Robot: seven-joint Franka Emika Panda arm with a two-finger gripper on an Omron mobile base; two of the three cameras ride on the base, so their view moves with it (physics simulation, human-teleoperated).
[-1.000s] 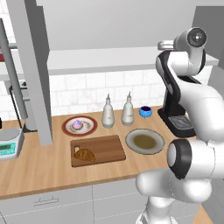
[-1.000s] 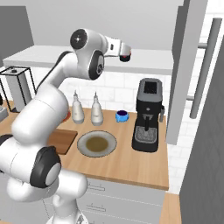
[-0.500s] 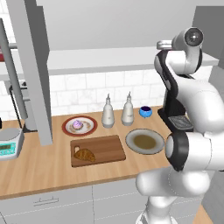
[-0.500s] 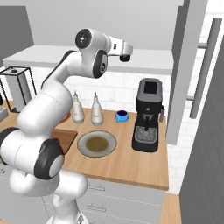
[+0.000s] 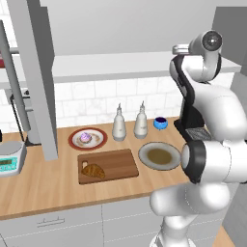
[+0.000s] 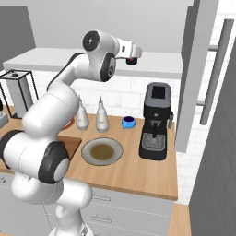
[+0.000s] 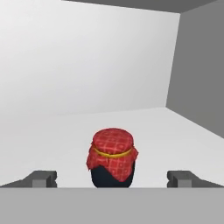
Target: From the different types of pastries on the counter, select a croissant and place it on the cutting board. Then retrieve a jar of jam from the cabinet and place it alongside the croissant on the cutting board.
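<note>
1 jar of jam point(image 7: 112, 158), red checked cloth cap, between gripper's point(image 7: 112, 178) wide-apart fingers.

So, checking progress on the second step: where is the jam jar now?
The jam jar stands on the pale cabinet shelf, centred between the open gripper fingertips in the hand view, grey side panel to its right.

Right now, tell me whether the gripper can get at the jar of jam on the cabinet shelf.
Probably yes. In the hand view the jar of jam stands upright straight ahead, centred in the open gripper, its fingertips spread wider than the jar. Nothing else stands on the shelf between them.
</note>
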